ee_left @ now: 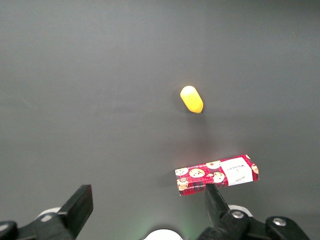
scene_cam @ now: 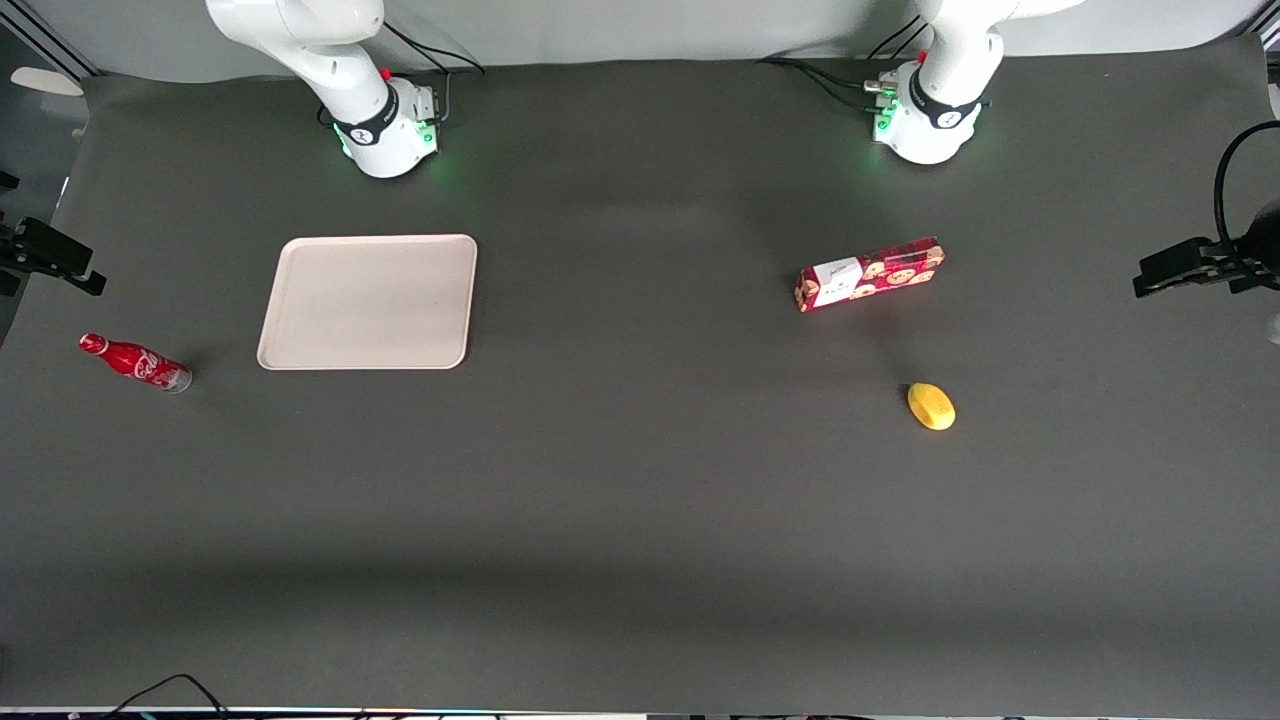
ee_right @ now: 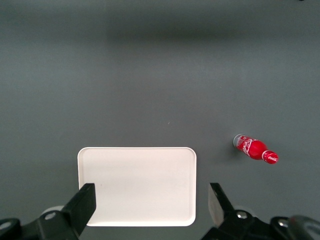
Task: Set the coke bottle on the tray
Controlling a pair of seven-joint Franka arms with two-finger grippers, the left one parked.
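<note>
The coke bottle (scene_cam: 135, 362) is small and red with a white logo. It lies on its side on the dark table, at the working arm's end, beside the tray and apart from it. The tray (scene_cam: 370, 300) is flat, pale beige and empty. Both show in the right wrist view: the tray (ee_right: 137, 170) and the bottle (ee_right: 255, 149). My right gripper (ee_right: 150, 204) hangs high above the tray's edge nearest the arm's base. Its fingers (ee_right: 82, 204) are wide open and hold nothing. The gripper is out of the front view.
A red cookie box (scene_cam: 868, 274) and a yellow lemon-like object (scene_cam: 931, 406) lie toward the parked arm's end; both show in the left wrist view, the box (ee_left: 217, 174) and the yellow object (ee_left: 191, 99). Black mounts (scene_cam: 50, 255) stand at the table's ends.
</note>
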